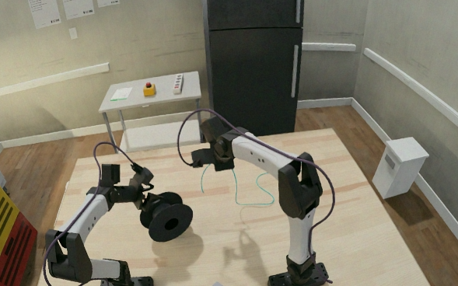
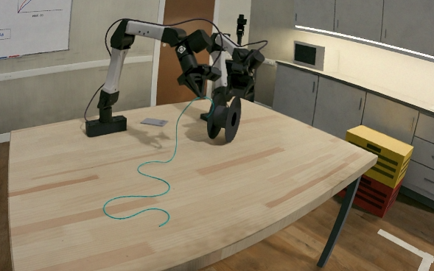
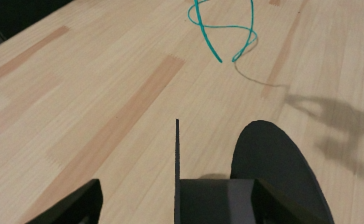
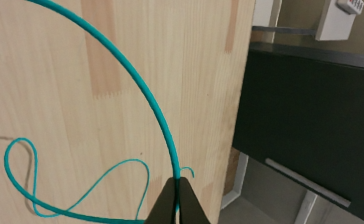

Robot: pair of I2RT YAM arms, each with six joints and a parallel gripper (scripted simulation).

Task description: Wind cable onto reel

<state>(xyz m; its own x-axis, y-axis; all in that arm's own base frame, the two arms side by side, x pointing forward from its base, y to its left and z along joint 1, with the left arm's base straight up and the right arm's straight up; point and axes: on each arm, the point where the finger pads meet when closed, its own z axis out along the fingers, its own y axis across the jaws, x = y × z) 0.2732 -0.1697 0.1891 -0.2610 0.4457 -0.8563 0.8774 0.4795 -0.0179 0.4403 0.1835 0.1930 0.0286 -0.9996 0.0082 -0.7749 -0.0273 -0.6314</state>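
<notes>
The black reel [image 1: 161, 225] [image 2: 230, 132] [image 3: 278, 160] appears to stand on its flange rims on the table. My left gripper [image 3: 177, 188] is open just above it; one finger shows left of the left flange, the other overlaps the hub near the right flange. Contact is unclear. My right gripper [image 2: 202, 96] [image 4: 177, 187] is shut on the teal cable [image 1: 236, 190] [image 2: 176, 129] [image 3: 203, 30] [image 4: 155, 106] near one end, above the table. A short tail curves down from the tips beside the reel in the exterior view. No cable shows round the hub.
The cable's other part runs down to the wooden table [image 1: 324, 233] [image 2: 116, 250] and lies there in wide bends. A flat grey item [image 2: 154, 121] lies near the right arm's base [image 2: 106, 126]. The arms stand at the same table edge.
</notes>
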